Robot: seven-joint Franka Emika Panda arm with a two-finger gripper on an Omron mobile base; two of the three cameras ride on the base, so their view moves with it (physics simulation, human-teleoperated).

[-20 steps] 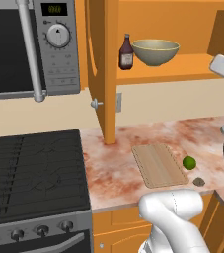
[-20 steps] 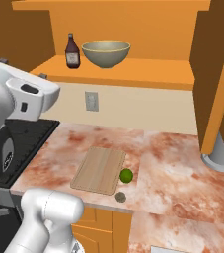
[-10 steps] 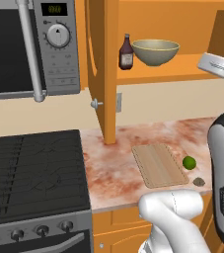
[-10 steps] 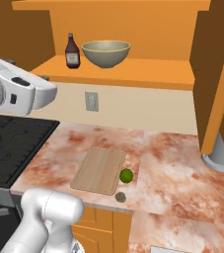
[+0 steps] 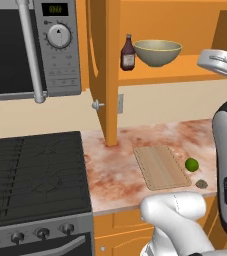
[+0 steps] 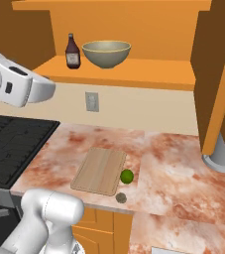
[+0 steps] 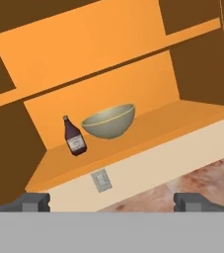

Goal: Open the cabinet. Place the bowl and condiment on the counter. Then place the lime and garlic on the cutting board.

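Note:
The cabinet stands open, its left door [image 5: 105, 75] and right door [image 6: 218, 84] swung out. On its lower shelf the olive-beige bowl [image 5: 157, 52] [image 6: 106, 53] [image 7: 108, 121] sits just right of the dark brown condiment bottle [image 5: 128, 52] [image 6: 73, 51] [image 7: 74, 136]. Down on the marbled counter [image 5: 115, 165] [image 6: 173, 163] lies the cutting board [image 5: 161, 166] [image 6: 100, 170]. The lime [image 5: 191, 164] [image 6: 127, 176] and the garlic [image 5: 201, 184] [image 6: 120, 198] rest off its right edge. My gripper [image 7: 113, 202] is open and empty, facing the shelf from a distance.
A microwave [image 5: 30, 45] hangs left of the cabinet above the black stove [image 5: 35, 170] [image 6: 10, 149]. A wall outlet [image 6: 91, 101] [image 7: 102, 180] sits under the shelf. A grey rounded object [image 6: 218, 156] stands on the counter behind the right door.
My arm has shifted a little, and its dark forearm has come up along the right edge of the left base view. The bowl, bottle, lime and garlic have not moved.

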